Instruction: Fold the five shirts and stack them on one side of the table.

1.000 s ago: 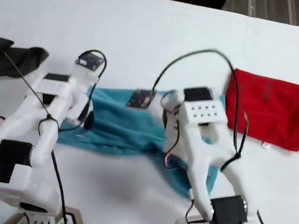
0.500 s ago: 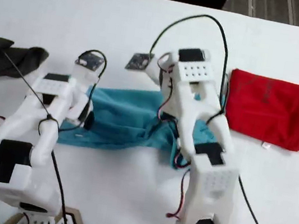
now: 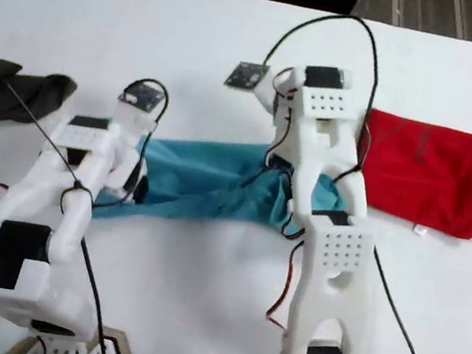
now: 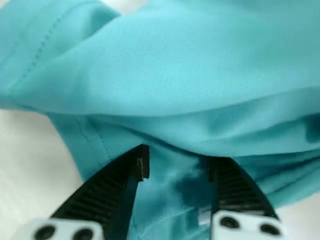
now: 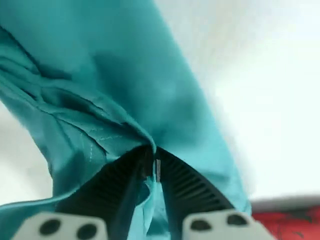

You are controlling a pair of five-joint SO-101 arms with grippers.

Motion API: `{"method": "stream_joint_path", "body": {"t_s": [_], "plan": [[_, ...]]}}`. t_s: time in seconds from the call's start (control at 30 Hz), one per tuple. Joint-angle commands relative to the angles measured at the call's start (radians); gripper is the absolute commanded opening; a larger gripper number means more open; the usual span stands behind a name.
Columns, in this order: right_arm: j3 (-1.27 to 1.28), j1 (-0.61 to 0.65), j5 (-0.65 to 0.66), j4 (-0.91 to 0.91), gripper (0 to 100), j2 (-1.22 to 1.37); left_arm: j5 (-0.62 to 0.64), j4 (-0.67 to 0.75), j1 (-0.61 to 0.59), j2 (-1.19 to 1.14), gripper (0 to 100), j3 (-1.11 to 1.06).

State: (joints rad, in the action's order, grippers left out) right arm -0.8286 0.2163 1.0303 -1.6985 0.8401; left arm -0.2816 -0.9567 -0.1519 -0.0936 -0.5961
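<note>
The teal shirt (image 3: 204, 181) lies bunched in a long band across the middle of the white table (image 3: 190, 296). My left gripper (image 3: 134, 186) stands over the band's left end. In the left wrist view this gripper (image 4: 175, 170) is open, its fingers (image 4: 131, 172) straddling teal cloth (image 4: 190, 75). My right gripper (image 3: 280, 173) is at the band's right end. The right wrist view shows it (image 5: 152, 166) shut on a pinched fold of the shirt (image 5: 100, 95). A folded red shirt (image 3: 425, 171) lies flat just right of the right arm.
A dark grey shirt (image 3: 7, 91) lies crumpled at the table's left edge. Black cables (image 3: 362, 62) loop above the right arm. Bare table stretches along the far side and in front of the teal shirt. The red shirt's edge (image 5: 290, 220) shows in the right wrist view.
My right arm swung from the near side toward the far side, dragging the teal shirt's near right part with it. The shirt drew into a narrower band. The left arm stayed still.
</note>
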Motion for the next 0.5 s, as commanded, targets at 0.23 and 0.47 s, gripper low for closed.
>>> {"method": "stream_joint_path", "body": {"t_s": [0.23, 0.47], "plan": [[-0.046, -0.022, -0.057, -0.01, 37.7, -0.062, 0.003, 0.009, 0.009, -0.009, 21, 0.039], [-0.003, -0.053, -0.181, -0.018, 27.3, -0.288, 0.002, 0.009, 0.009, -0.009, 21, 0.039]]}}
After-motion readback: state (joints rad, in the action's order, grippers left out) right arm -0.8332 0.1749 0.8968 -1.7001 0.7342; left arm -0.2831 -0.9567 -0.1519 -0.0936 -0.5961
